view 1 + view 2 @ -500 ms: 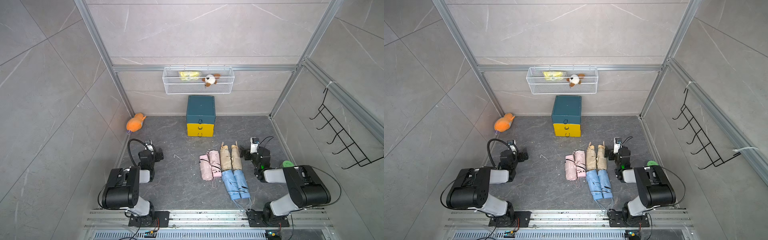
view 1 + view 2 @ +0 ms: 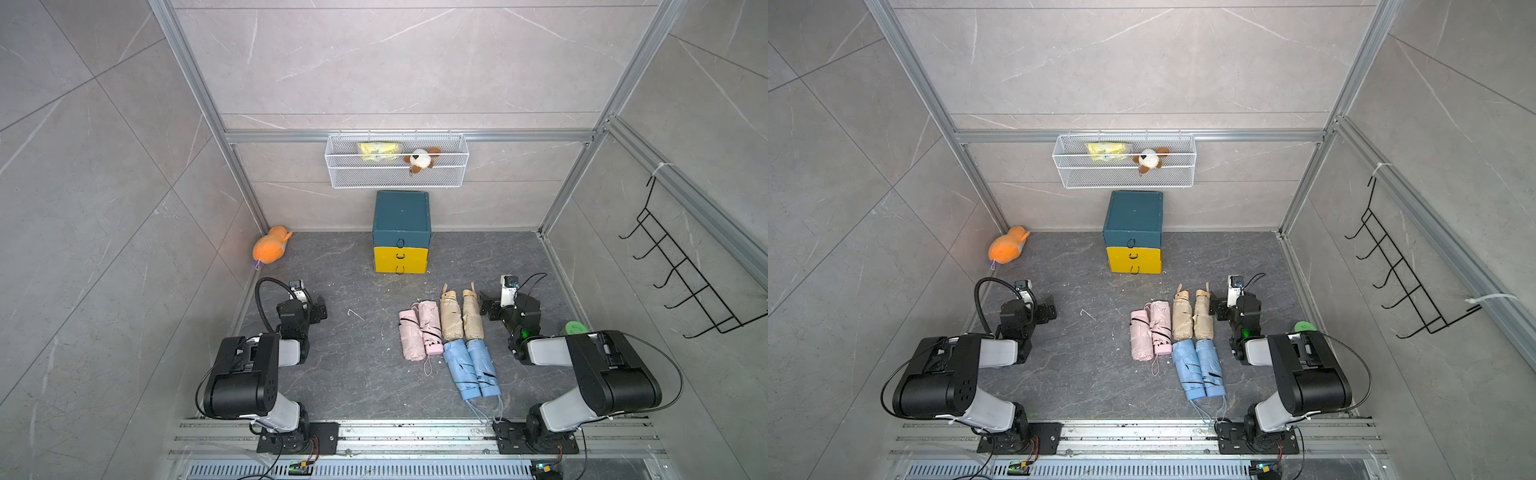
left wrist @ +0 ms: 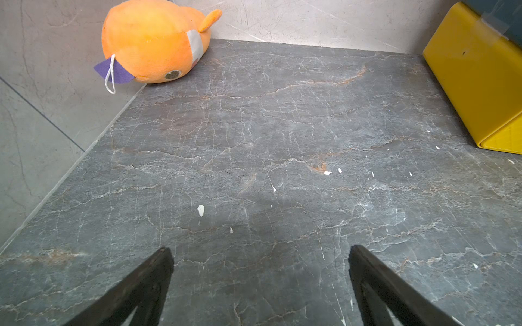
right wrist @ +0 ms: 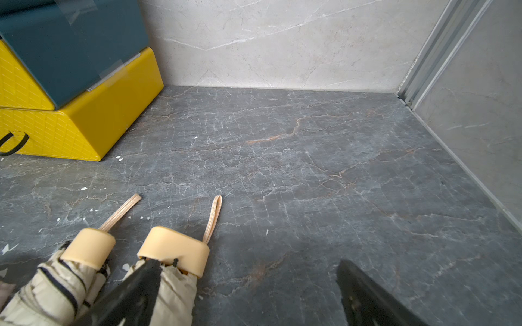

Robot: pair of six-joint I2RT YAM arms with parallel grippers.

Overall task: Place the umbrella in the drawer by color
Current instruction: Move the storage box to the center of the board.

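While the right pincer [image 4: 248, 266] gapes (empty), beige umbrellas [image 4: 67, 279] lie half-cropped.

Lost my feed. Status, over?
Left tool and right tool open, empty. Pink umbrellas, beige umbrellas, blue umbrellas on floor. Drawers shut, nothing in front.

The black left arm [image 2: 245, 374] and right arm [image 2: 606, 374] crouch folded low; left gripper [image 3: 260, 249] and right gripper [image 4: 248, 264] have fingers [image 3: 141, 285] spread wide, empty.

We count two pink umbrellas [image 2: 411, 338], two beige umbrellas [image 2: 451, 318], two blue umbrellas [image 2: 461, 368], one drawer cabinet [image 2: 401, 220], two plush toys [image 2: 270, 247], one basket [image 2: 374, 176].
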